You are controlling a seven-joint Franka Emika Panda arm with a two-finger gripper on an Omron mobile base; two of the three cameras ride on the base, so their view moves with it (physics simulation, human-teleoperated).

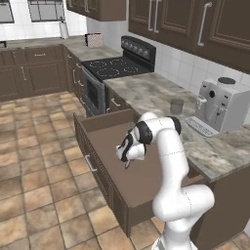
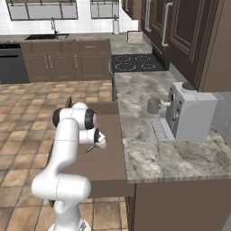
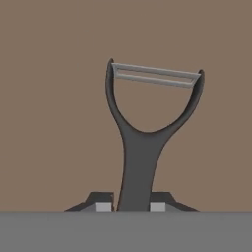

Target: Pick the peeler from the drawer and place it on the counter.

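The peeler (image 3: pixel 140 157) has a dark handle that splits into a Y-shaped head with a silver blade across the top. My gripper (image 3: pixel 130 206) is shut on the lower end of that handle, one fingertip (image 3: pixel 103 205) on each side of it. Behind the peeler lies the flat brown floor of the drawer (image 3: pixel 54 98). From the base views the drawer (image 1: pixel 110 141) stands pulled out from the cabinets, and my gripper (image 1: pixel 127 161) points down into it near its middle. The peeler (image 2: pixel 91 148) shows as a small dark sliver under the hand. The marbled counter (image 1: pixel 156 93) runs along the drawer's right side.
A grey coffee machine (image 1: pixel 222 105) and a small grey cup (image 1: pixel 177 106) stand on the counter. The black stovetop (image 1: pixel 114 66) lies further back. Tiled floor (image 1: pixel 39 161) stretches left of the drawer. Drawer walls (image 1: pixel 105 119) rise around the hand.
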